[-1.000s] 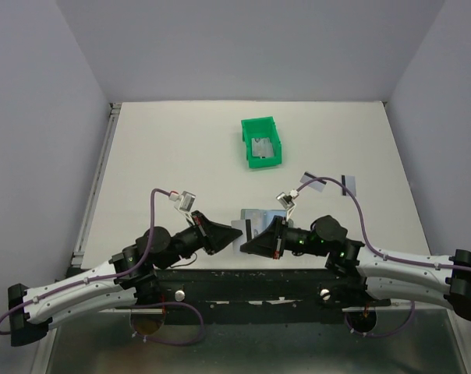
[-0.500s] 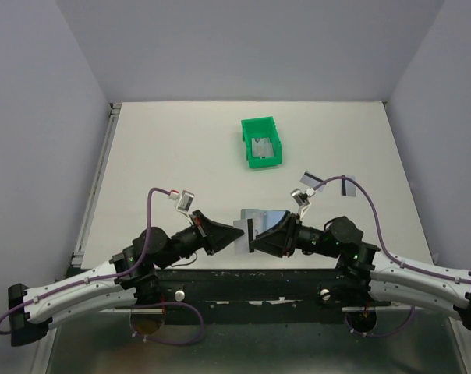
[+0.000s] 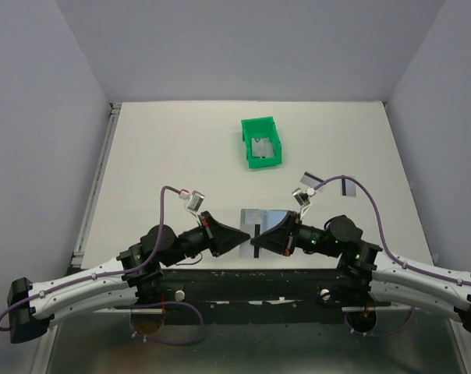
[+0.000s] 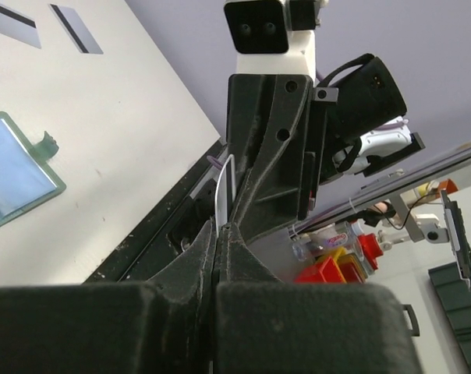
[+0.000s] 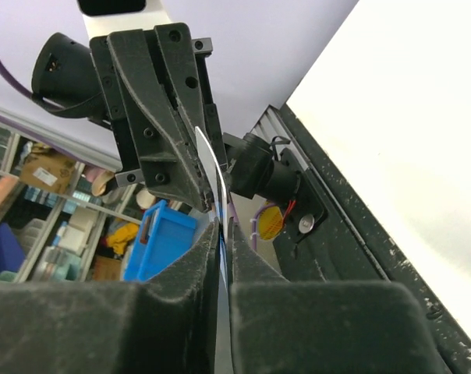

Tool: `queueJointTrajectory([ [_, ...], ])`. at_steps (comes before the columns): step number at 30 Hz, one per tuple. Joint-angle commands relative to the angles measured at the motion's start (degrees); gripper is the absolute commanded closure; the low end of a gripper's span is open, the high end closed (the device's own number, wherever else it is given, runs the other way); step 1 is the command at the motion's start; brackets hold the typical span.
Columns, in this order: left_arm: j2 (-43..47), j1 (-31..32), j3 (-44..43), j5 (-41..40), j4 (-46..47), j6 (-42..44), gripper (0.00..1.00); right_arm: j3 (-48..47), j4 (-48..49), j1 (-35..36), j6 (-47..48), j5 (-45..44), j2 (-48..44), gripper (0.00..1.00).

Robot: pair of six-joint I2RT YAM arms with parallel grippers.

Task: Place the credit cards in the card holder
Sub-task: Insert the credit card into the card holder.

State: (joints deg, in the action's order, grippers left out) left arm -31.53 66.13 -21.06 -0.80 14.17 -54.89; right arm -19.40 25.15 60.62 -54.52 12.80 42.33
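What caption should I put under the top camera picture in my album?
The left pincer and right pincer meet tip to tip, both pinching one credit card near the card holder.

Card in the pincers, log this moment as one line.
left pincer: shut on card | right pincer: shut on same card | holder: open

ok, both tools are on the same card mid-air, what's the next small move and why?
Probably open the left tool slightly. Both it and the right tool look shut on the same credit card, near the card holder; moving either arm first could bend it. Which side lets go is a guess.
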Motion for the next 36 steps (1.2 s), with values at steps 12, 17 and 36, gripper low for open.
queueJointTrajectory([
  [12,-0.9,0.1,-5.0,-17.9,-26.6,-2.6,0.57,-14.3,-52.4,-1.8,2.3,-29.2,-0.9,1.0],
  [17,-6.4,-0.6,-6.1,-19.8,-28.9,-1.5,0.62,-19.2,-57.7,-7.8,7.1,-27.0,8.1,1.0],
  [36,-32.2,-20.1,-7.1,0.7,-9.3,8.4,1.0,-28.4,-55.1,-24.1,16.4,-14.6,29.4,1.0],
])
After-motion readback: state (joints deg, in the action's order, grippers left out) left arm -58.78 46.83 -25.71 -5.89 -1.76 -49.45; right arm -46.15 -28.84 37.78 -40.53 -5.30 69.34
